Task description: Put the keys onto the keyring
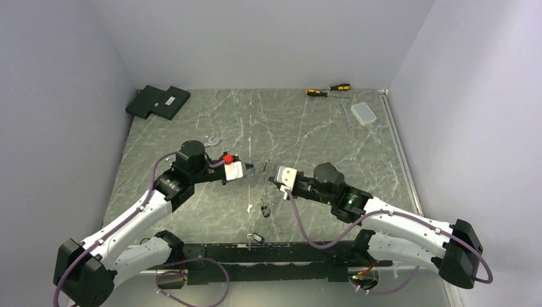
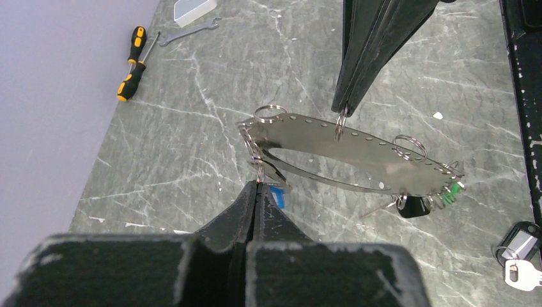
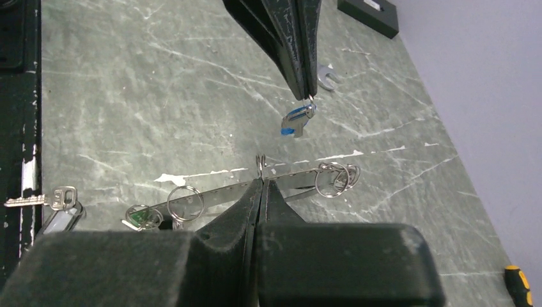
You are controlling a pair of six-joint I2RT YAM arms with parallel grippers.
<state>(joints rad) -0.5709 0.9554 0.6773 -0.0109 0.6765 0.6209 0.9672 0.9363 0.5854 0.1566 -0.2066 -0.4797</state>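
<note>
Left end effector (image 2: 257, 185) pinching blue key (image 2: 277, 196), right end effector (image 3: 262, 181) pinching keyring (image 2: 307, 135), flat perforated silvery oval

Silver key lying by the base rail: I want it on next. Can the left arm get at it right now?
Probably not yet. The silver key lies in the open, but the left fingers are shut on the blue key's ring, so they must let go first.

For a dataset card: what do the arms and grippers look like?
The left arm and right arm have white shells, black joints and a purple cable each. The left gripper and right gripper have white bodies and black tapering fingers; a red part sits behind the left one.
</note>
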